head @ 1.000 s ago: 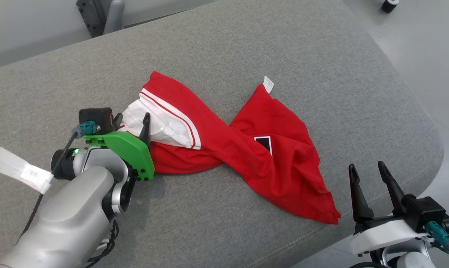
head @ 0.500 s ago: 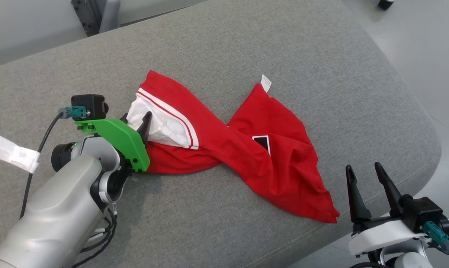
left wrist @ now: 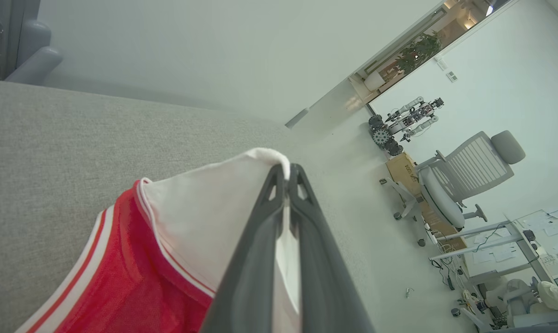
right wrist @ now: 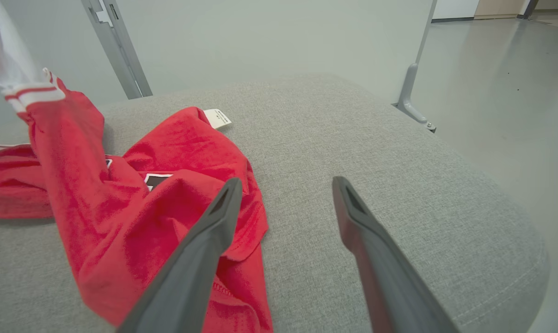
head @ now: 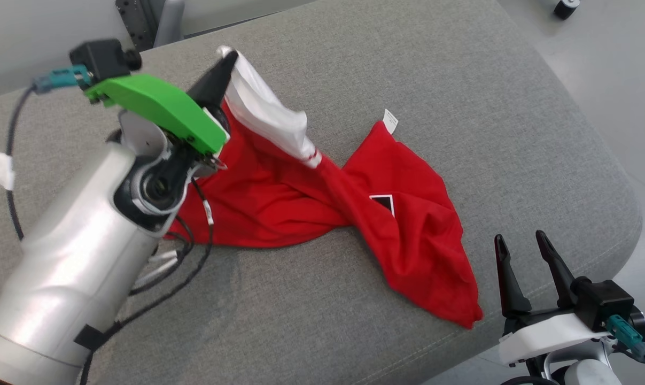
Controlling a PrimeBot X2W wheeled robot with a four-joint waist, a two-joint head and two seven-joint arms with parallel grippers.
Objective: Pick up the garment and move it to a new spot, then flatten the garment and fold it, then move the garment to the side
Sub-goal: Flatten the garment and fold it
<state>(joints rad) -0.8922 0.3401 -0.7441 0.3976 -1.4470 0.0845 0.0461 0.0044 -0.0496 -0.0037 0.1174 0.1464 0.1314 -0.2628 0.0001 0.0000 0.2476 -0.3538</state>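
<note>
A red garment [head: 322, 203] with a white striped sleeve lies twisted across the grey cushion [head: 408, 64]. My left gripper [head: 223, 59] is shut on the white sleeve end and holds it raised above the cushion, while the red body trails down to the surface. In the left wrist view the white cloth [left wrist: 205, 217] is pinched between the closed fingers [left wrist: 285, 173]. My right gripper [head: 520, 246] stands open at the cushion's front right corner, just right of the garment's lower tip. In the right wrist view its fingers [right wrist: 283, 185] sit apart beside the red cloth [right wrist: 168, 194].
A white label [head: 390, 120] sticks out of the garment's far edge. The cushion's rounded edge [head: 616, 182] drops to the floor on the right. A metal frame [head: 151, 18] stands behind the cushion. An office chair [left wrist: 463, 178] and another robot [left wrist: 399, 125] stand far off.
My left gripper has shut on the white sleeve and lifted it up and away from the cushion, pulling the garment's left part with it. The right gripper has stayed put.
</note>
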